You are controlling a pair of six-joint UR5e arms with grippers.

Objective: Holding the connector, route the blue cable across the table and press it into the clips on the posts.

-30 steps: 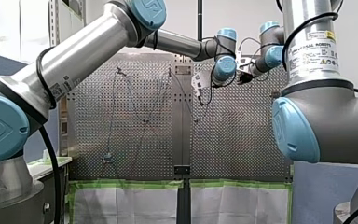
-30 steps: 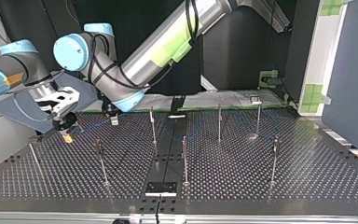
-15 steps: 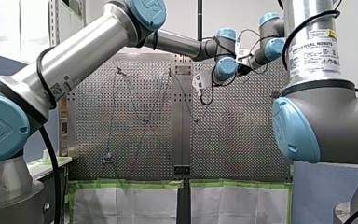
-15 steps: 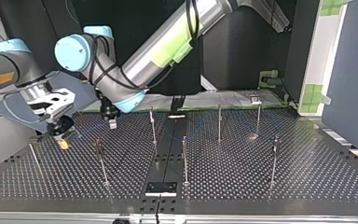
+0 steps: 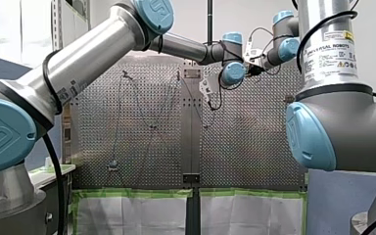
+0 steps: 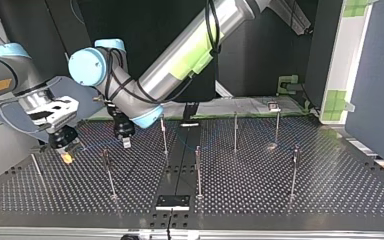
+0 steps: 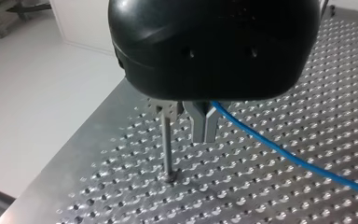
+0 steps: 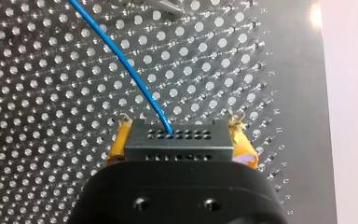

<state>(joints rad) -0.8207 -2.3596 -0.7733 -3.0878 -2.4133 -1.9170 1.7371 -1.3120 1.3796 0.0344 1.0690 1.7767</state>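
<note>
Over by the table's (image 6: 280,200) side edge at the top view's left, the right gripper (image 6: 66,155) has its yellow pads (image 8: 120,140) clamped on either side of the dark connector (image 8: 179,141), giving the blue cable (image 8: 121,60) a fixed end to be drawn against. The left gripper (image 7: 204,127) hangs just beside a post (image 7: 167,144) near the table's front edge. Its metal fingers are together, seemingly nipping the cable, probably to steer it into the clip at the post's top. The cable doesn't look seated there yet.

blue cable (image 7: 284,152) cut off, clips (image 6: 197,148) too small
</note>
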